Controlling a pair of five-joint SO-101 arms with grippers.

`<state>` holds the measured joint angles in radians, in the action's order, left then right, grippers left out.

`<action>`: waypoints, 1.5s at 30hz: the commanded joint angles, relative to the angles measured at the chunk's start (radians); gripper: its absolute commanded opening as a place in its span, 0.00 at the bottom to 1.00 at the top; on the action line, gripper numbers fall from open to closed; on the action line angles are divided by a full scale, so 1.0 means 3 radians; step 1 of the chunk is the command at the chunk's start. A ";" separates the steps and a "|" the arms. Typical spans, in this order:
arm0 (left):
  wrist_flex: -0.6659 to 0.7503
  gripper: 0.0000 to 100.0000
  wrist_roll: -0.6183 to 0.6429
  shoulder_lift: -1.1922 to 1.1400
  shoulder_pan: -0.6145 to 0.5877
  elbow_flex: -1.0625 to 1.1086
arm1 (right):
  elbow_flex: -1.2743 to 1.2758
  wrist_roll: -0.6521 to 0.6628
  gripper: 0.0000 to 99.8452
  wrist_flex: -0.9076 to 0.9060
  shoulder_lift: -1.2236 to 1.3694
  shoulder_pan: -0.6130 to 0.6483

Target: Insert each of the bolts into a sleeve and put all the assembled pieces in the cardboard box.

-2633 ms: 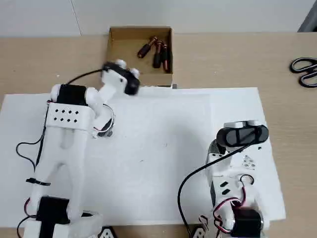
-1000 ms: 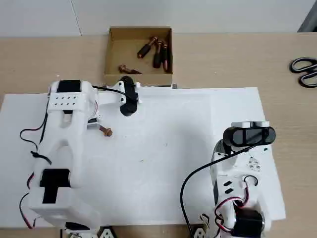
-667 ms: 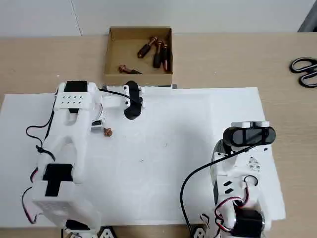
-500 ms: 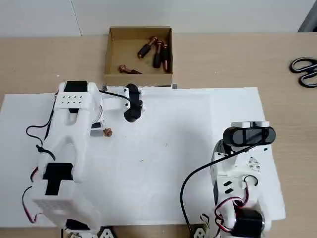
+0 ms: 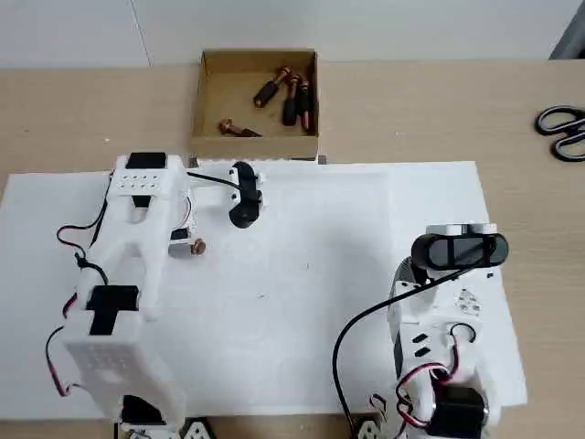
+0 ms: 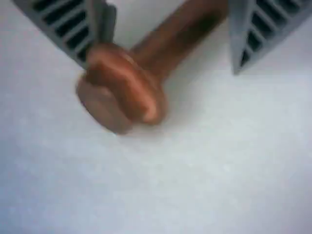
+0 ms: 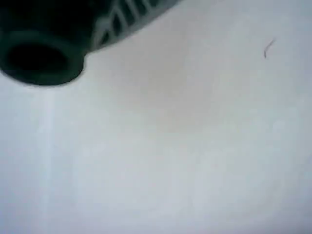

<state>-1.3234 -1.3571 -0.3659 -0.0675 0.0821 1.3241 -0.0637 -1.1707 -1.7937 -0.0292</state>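
Though the left gripper [image 6: 170, 53] straddles the copper bolt [image 6: 122, 92], its jaws stand apart: one finger [image 6: 95, 29] lies against the bolt's head and the other is clear of the shank, so nothing is clamped. The bolt lies flat on the white sheet [image 5: 311, 302], just beside the left arm [image 5: 137, 229] and near the sheet's far edge. Beyond that edge the cardboard box [image 5: 197, 91] stands on the bare table [image 5: 411, 110], its near wall just beside the sheet. A cluster of assembled pieces [image 5: 291, 91] lies in its far right corner and another piece [image 5: 233, 128] lies near its front wall. A wide stretch of sheet separates the two arms. Scissors [image 5: 562, 128] are cut off by the high view's right edge. The bolt's shank end runs out of the left wrist view. From above, the right arm [image 5: 439, 338] covers its own gripper. A black sleeve [image 7: 39, 63], open end toward the camera, sits against the right gripper [image 7: 105, 27]; whether it is grasped cannot be told.
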 commanded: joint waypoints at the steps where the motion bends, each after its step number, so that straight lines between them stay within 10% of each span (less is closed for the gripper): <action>1: 0.0276 0.15 -0.1406 -0.0077 -0.0020 -0.0043 | -0.0026 0.0046 0.00 0.0064 -0.0008 -0.0023; 9: -0.0026 0.01 -0.1396 -0.0082 0.0036 -0.0038 | -0.0026 0.0036 0.00 0.0064 -0.0008 -0.0023; 31: -0.0946 0.01 -0.0731 0.1105 0.0501 -0.0049 | -0.0041 0.0026 0.00 0.0064 -0.0008 -0.0018; 45: -0.0522 0.01 0.2342 0.1749 0.0690 -0.0043 | -0.0046 0.0041 0.00 0.0064 -0.0008 -0.0008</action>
<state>-1.4968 -0.9106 0.0806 0.1120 0.0867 1.3241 -0.0637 -1.1707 -1.7937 -0.0292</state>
